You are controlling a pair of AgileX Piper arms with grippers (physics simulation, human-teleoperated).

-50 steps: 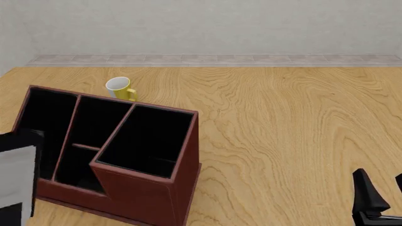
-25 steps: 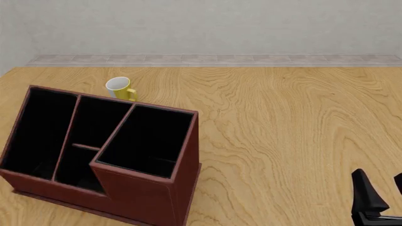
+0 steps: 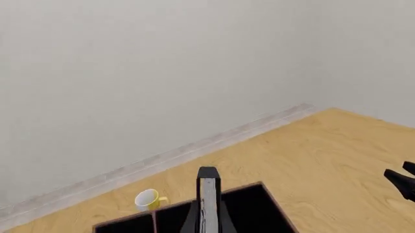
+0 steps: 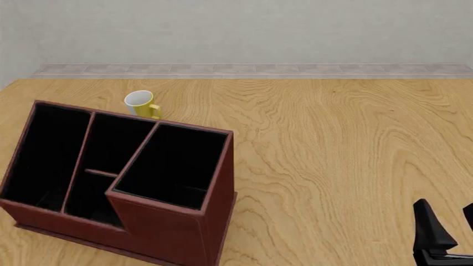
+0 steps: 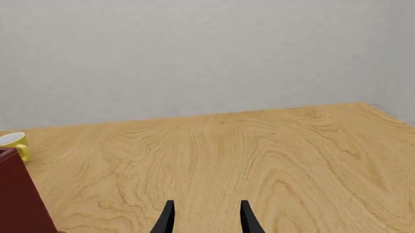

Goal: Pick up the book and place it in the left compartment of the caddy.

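**Book held, not yet placed**

Left wrist view: left gripper [image 3: 207, 216] fingers clamped on the book [image 3: 207, 199], edge-on above the caddy [image 3: 259, 206].

Front view: left compartment [image 4: 41, 152] looks empty.

Right wrist view: right gripper [image 5: 205, 218] fingers apart, idle.

**No legible text in any view**

Checked all three views for writing. The caddy [image 4: 170, 233] shows plain reddish-brown walls with no brand or label. The yellow mug [image 4: 142, 104] carries no print or logo. The book [image 3: 208, 204], seen edge-on from the left wrist, shows no title. The wooden surface [image 4: 347, 144] and the wall bear no signs or numbers.
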